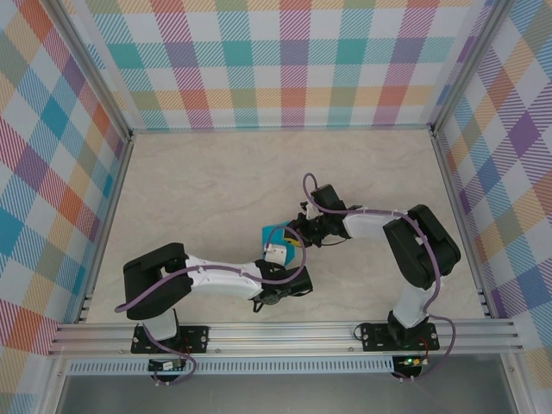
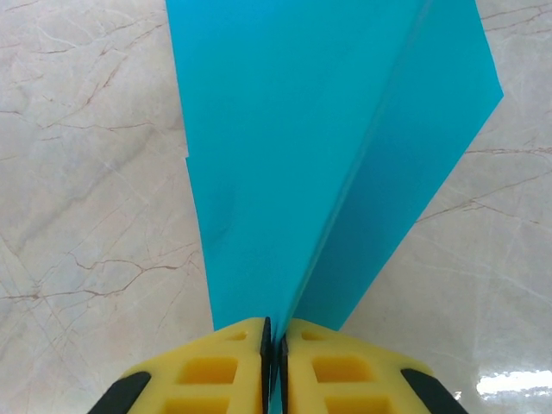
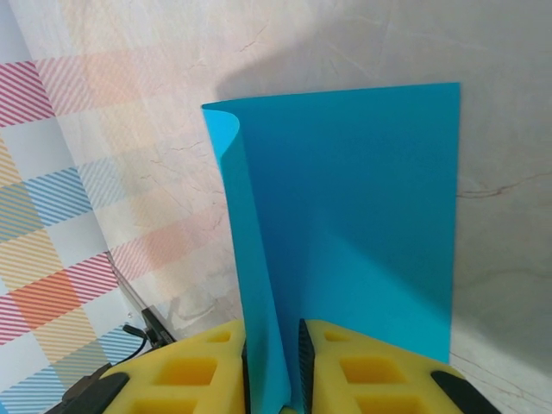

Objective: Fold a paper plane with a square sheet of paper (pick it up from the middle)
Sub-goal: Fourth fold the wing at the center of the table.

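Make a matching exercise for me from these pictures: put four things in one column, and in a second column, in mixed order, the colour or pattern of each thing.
Things:
1. square sheet of paper
2. table
3. left gripper's fingers
4. enclosure walls

Colour or pattern:
A. yellow
B. teal-blue
C. pale marble with thin veins
D. multicoloured check

Right pairs: 1-B, 2-C, 3-A, 4-D
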`<state>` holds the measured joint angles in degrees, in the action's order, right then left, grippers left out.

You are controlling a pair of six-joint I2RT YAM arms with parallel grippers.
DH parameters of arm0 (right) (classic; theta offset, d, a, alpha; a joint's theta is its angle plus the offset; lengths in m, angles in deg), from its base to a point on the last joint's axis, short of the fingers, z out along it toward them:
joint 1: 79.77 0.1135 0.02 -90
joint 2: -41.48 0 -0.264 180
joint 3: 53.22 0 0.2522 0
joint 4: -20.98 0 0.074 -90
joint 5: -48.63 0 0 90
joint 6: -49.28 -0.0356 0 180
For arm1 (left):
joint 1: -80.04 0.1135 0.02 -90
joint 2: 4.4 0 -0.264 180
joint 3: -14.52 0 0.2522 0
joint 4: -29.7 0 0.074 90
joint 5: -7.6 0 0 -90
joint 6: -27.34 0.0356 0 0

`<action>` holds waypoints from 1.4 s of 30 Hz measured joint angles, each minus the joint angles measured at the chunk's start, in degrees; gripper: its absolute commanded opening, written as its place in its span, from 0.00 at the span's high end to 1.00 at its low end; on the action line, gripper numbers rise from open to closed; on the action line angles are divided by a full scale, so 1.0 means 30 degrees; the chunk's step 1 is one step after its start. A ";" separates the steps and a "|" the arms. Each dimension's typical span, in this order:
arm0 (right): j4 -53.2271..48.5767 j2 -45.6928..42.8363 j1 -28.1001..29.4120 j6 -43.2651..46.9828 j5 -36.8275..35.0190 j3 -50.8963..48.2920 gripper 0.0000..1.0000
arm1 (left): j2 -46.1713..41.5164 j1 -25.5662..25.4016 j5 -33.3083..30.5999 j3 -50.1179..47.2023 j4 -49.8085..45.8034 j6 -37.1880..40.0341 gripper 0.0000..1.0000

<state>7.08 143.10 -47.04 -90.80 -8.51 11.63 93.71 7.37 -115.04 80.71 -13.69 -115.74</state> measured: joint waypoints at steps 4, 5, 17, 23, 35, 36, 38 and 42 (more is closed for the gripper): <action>-0.0860 -0.0423 -0.0153 0.0335 -0.0597 0.0000 0.67 | -0.0823 0.0146 0.0291 -0.0809 0.0991 0.0736 0.90; -0.1137 -0.0780 -0.0197 0.0444 -0.0765 -0.0007 0.64 | -0.1158 0.0219 0.0466 -0.1064 0.1311 0.0998 0.90; -0.2922 -0.6295 -0.0969 0.0984 -0.3322 -0.1647 0.51 | -0.6258 0.3512 0.5931 -0.6324 0.8437 0.3446 0.89; -0.2783 -0.6623 -0.0903 0.0750 -0.3351 -0.3038 0.52 | -0.7410 0.5450 0.8947 -0.8327 1.0965 0.3650 0.88; -0.1137 -0.5843 0.1042 0.0270 -0.2892 -0.3228 0.68 | -0.6382 0.6972 1.2509 -0.8947 1.4047 0.3577 0.88; -0.1013 -0.5712 0.1202 0.0262 -0.2849 -0.3213 0.70 | -0.6251 0.7104 1.2713 -0.8947 1.4163 0.3577 0.88; -0.0780 -0.5457 0.1486 0.0248 -0.2754 -0.3140 0.72 | -0.6091 0.7315 1.3121 -0.8969 1.4316 0.3570 0.88; -0.0408 -0.4889 0.1945 0.0197 -0.2674 -0.2936 0.73 | -0.6076 0.7745 1.3726 -0.9143 1.4520 0.3534 0.88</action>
<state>5.86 128.44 -41.20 -90.21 -16.53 2.82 75.48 30.61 -73.86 53.28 29.87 -105.14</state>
